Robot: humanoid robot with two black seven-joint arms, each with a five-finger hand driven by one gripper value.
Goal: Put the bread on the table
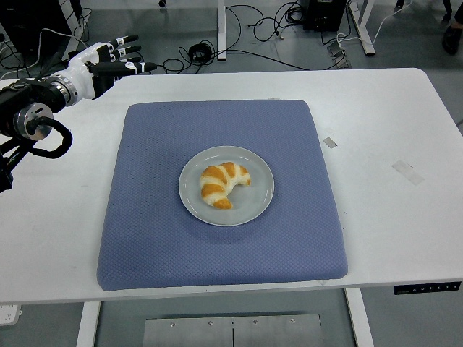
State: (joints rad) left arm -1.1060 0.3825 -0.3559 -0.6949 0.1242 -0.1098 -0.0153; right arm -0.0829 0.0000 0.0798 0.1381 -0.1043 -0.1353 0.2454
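Bread (223, 183) sits ungrasped on plate (259, 207). My left hand (108, 59), fingers extended and empty, hovers well apart; I judge approach comes next.

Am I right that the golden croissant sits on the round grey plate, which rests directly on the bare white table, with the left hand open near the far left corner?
Not quite. The head view shows the round grey plate resting on the blue padded mat, not directly on the bare white table. The rest holds: the golden croissant sits on the plate, and the left hand is open near the far left corner.
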